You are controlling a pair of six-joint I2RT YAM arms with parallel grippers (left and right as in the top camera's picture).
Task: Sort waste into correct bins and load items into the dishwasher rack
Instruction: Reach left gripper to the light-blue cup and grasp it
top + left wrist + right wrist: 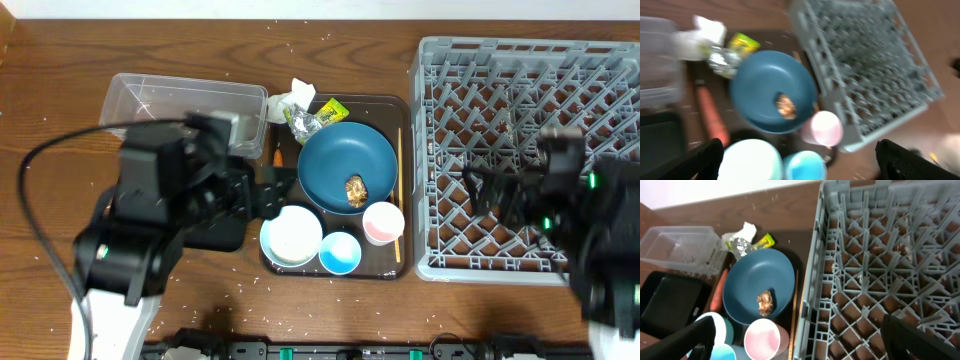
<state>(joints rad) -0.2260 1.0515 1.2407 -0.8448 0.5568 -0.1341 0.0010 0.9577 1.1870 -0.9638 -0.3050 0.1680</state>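
Sorting barely begun, judging by the layout. Hovering over serving tray [402,268] with left gripper [799,150], fingers spread wide, nothing pinched. Probably lined up for a pick among the dishes below. Same on right gripper [799,322]: spread, empty, held above dishwasher rack [530,160], likely staged to take items there.

At tray centre, blue plate [345,165], with brown food lump [356,190] on it toward 5 o'clock. Needs clearing off before racking. Around the plate: white bowl [292,235] at 7 o'clock, light-blue cup [340,252] at 6, pink cup [383,222] at 4, all upright and close-packed. Along the tray's 3 o'clock edge, chopsticks [400,190], just beside the rack. At 9 o'clock of plate, carrot [277,157]. At 11 to 12, crumpled paper [293,100] and foil wrapper [325,112], touching each other, next to clear tub [185,100]. No waste visible inside the tub. At 9 o'clock of serving tray, black tray [225,235], mostly hidden under left arm. No dishes in the rack at 3 o'clock. Left wrist view blurred, so exact pick target unclear.
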